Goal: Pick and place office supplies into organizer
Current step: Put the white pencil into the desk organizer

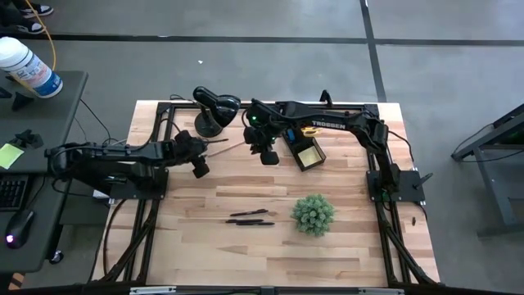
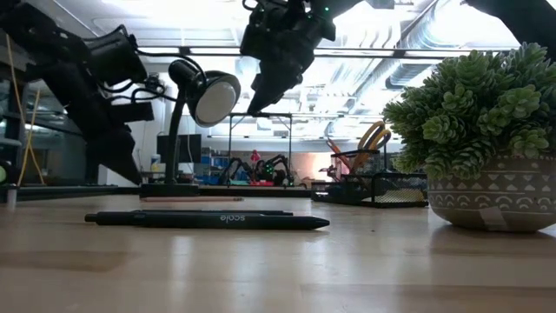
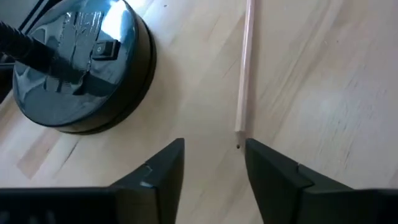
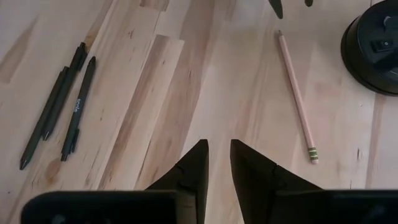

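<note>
A wooden pencil [image 3: 244,68] lies flat on the table beside the lamp base. Its pointed tip is just ahead of my left gripper [image 3: 214,152], which is open and points down at a slant. In the high view that gripper [image 1: 199,168] is left of centre. My right gripper [image 4: 217,158] hangs above the table's middle [image 1: 266,153], fingers a little apart and nothing between them. Three black pens [image 1: 250,217] lie side by side nearer the front. The black organizer [image 1: 307,152] stands right of my right gripper, with yellow-handled scissors [image 2: 373,135] upright in it.
A black desk lamp [image 1: 214,111] stands at the far side, its round base [image 3: 81,62] close to the pencil. A green plant in a patterned pot [image 1: 313,215] sits front right of the pens. Bare wood lies between the pens and the pencil.
</note>
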Controlling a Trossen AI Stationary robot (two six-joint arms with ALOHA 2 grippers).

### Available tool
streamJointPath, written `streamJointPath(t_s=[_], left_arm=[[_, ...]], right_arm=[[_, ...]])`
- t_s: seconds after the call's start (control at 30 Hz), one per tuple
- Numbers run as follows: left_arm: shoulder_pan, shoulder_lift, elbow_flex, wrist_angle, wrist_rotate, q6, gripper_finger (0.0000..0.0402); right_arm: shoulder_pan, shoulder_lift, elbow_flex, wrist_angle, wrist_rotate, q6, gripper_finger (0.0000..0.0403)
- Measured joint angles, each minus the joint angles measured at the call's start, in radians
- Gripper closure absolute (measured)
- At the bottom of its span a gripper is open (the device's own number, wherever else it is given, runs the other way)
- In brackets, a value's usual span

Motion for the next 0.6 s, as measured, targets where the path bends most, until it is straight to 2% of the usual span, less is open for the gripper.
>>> streamJointPath(t_s=[0.2,0.3,0.47,0.6], left_arm=[[0.002,0.005,0.000,0.011,0.053,0.059,0.0229],[0.002,0.018,-0.006,0.026,0.061,0.031,0.0238],[0.002,0.022,-0.060,0.177,0.091,-0.012,0.0258],[0.002,0.022,-0.083,0.187,0.091,-0.016,0.0269]], right_arm=[[0.000,0.000,0.000,0.005,0.000,0.000,0.0337],[0.000,0.000,0.000,0.007,0.000,0.000,0.0336],[0.000,0.000,0.000,0.012,0.000,0.004,0.0336],[0.000,0.000,-0.002,0.013,0.000,0.005,0.0336]])
